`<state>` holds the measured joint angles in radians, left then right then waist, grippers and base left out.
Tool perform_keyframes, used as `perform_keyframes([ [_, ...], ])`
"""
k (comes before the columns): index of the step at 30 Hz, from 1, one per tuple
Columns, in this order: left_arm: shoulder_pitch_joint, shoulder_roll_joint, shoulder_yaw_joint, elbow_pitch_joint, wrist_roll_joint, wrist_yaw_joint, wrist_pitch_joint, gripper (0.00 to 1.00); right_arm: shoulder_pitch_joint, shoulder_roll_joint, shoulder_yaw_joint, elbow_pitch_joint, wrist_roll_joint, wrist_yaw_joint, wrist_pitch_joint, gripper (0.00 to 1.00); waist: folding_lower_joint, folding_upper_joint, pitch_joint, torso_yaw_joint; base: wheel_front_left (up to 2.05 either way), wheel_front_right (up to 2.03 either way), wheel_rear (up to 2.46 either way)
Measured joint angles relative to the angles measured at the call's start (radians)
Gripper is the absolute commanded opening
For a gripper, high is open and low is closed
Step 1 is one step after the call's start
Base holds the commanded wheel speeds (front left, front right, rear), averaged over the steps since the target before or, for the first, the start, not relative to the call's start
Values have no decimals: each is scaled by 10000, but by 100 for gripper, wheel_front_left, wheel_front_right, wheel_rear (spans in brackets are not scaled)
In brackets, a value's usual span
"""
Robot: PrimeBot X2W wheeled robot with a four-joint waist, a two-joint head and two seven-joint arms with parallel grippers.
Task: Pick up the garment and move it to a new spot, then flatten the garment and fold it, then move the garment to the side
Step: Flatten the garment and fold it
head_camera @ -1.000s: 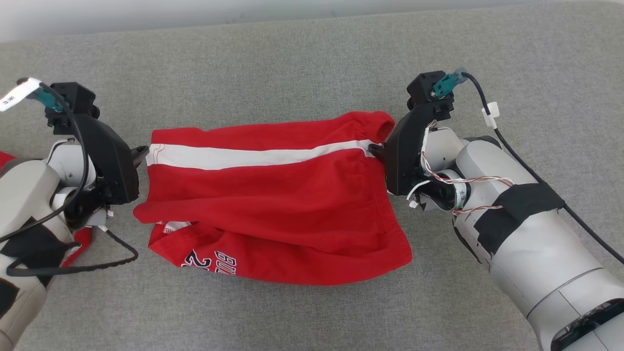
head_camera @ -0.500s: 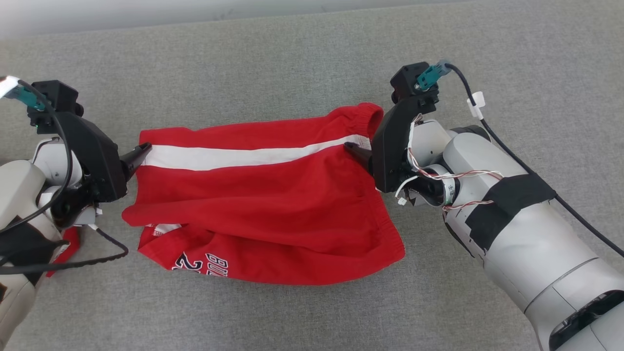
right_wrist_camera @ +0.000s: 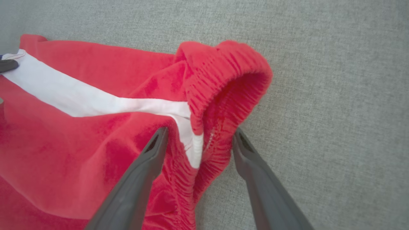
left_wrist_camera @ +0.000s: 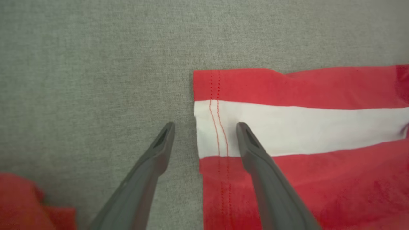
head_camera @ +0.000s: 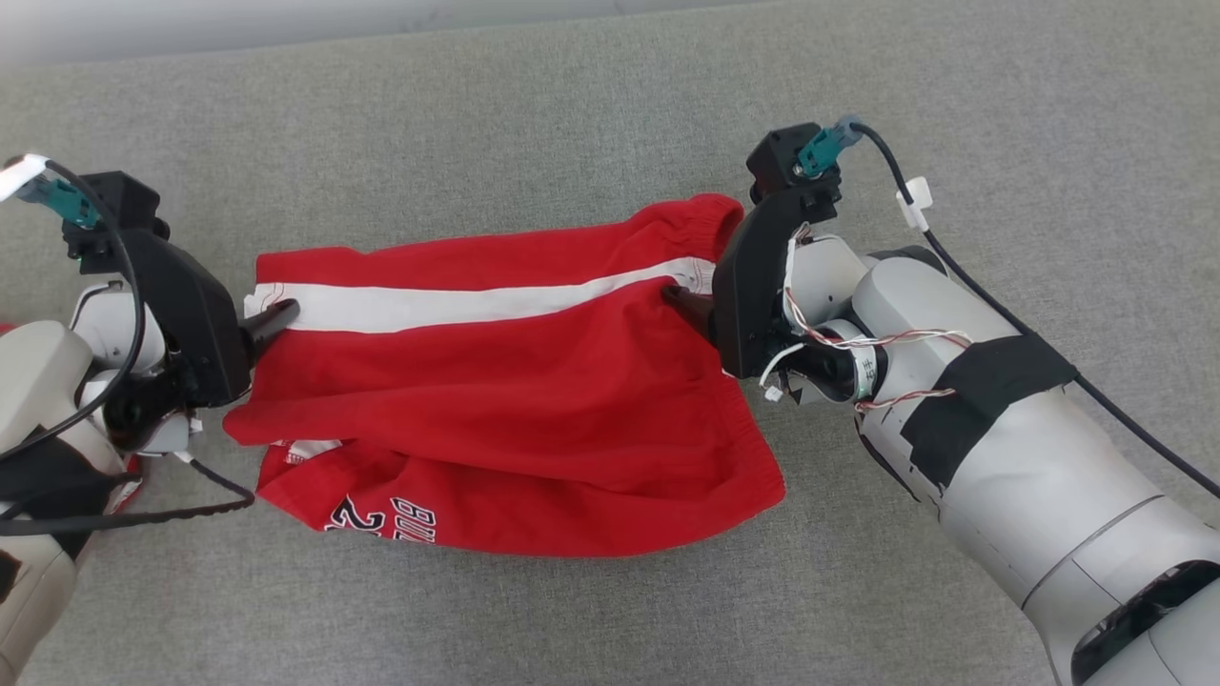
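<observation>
There is one garment (head_camera: 515,400), a pair of red shorts. It lies folded near the middle of the grey cloth surface (head_camera: 572,124), between the two arms. One white stripe (head_camera: 457,305) runs along its length, from the hem at the robot's left to the elastic waistband (right_wrist_camera: 223,64) at the robot's right. Dark printed letters (head_camera: 410,519) show on the lower layer, partly covered. A second piece of red cloth (left_wrist_camera: 25,204) lies apart from it, close to the left arm.

Two grippers are at the garment, one at each end of the stripe, and they point toward each other. The left gripper (left_wrist_camera: 206,127) has its two fingers spread wide: one is above the grey surface and the other above the stitched hem, with the edge of the cloth between them. The right gripper (right_wrist_camera: 200,131) is also spread wide. Its fingers stand on either side of the gathered waistband and do not pinch it. Both forearms come in low from the bottom corners of the head view.
</observation>
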<state>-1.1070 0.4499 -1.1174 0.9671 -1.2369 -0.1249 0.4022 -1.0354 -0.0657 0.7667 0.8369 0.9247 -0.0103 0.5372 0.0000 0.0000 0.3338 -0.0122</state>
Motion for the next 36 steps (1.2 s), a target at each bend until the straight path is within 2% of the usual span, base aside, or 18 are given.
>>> perform_keyframes([
  [2,0,2,-40,73,0,0,25,100,-22,2,82,-10,46,-31,10,100,0,0,50,-5,0,0,0],
  [3,1,8,-35,107,-6,0,33,100,-22,2,132,-10,79,-52,12,89,0,1,77,-8,0,0,0],
  [4,1,10,-35,132,-46,-2,38,100,-22,2,171,-12,84,-75,13,42,0,0,103,-13,0,0,0],
  [5,-2,29,-90,117,-46,-2,69,99,-26,2,192,-8,105,-75,13,0,0,1,128,-16,0,0,0],
  [6,-3,46,-142,113,-48,-2,79,0,-33,2,209,-6,144,-77,13,0,0,0,148,-20,0,0,0],
  [16,-81,31,-150,88,-199,0,-46,0,-263,6,291,253,451,-73,-50,0,0,1,126,29,0,0,0],
  [25,-572,-6,75,-422,-332,0,-732,0,-761,13,-176,738,658,29,-918,0,0,1,-174,156,0,0,0],
  [36,-665,157,-61,-1145,-299,0,-1588,0,-820,-77,-585,1377,771,608,-1988,0,-1,0,-910,375,0,0,0],
])
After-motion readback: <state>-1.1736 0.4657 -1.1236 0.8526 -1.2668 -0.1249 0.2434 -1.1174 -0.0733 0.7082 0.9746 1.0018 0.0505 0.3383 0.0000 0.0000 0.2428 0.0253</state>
